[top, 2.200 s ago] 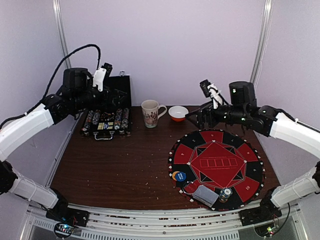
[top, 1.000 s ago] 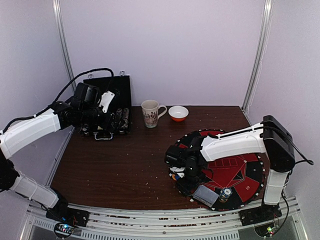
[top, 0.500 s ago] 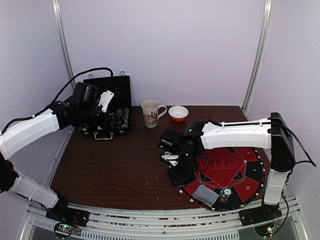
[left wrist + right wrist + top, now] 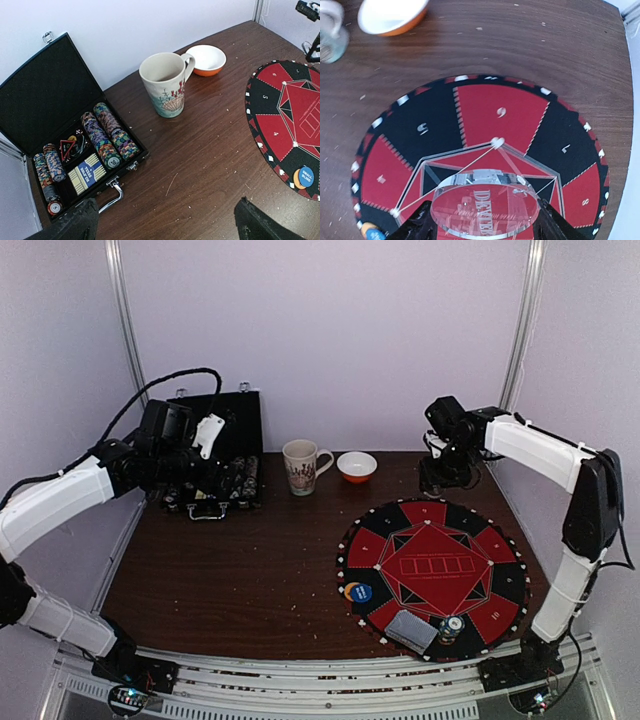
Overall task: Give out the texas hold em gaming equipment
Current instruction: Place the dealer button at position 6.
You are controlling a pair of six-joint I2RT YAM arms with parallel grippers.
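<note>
Chips [image 4: 240, 478] in open case [image 4: 235, 420], card deck [image 4: 411, 629] at near edge of mat [image 4: 430, 560]; left wrist: my left pincer [image 4: 165, 231] gapes wide, empty, near the case; right wrist: my right pincer [image 4: 482, 225] clamps a clear dealer button [image 4: 485, 200]; I'd lower it level, release gently.

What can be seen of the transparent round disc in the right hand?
The disc is round, thick and clear, like acrylic, with pale letters that seem to read DEALER. Its flat face is turned partly toward the wrist camera. It is clamped at its rim between the two fingers of the right hand. It hangs in the air and touches nothing else; the red-and-black mat shows through it.
</note>
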